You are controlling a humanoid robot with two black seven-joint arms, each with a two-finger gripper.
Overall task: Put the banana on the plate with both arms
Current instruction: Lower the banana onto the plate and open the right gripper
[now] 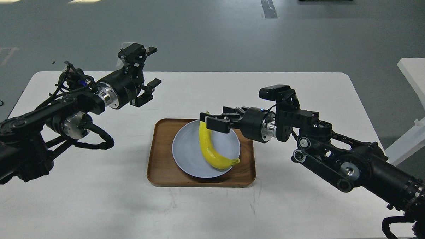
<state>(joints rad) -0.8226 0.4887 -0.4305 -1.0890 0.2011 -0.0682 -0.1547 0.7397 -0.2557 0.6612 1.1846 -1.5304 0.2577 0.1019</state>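
Observation:
The yellow banana [211, 150] lies on the pale blue plate [186, 147], curving from the plate's far side down to its right front rim. My right gripper [212, 121] hovers just above the banana's far end, jaws open and holding nothing. My left gripper [152, 67] is open and empty, held in the air over the table to the far left of the plate.
The plate sits in a rectangular brown wooden tray [158, 167] in the middle of the white table [287, 90]. A second white table [420, 80] stands at the right edge, beyond a gap of grey floor.

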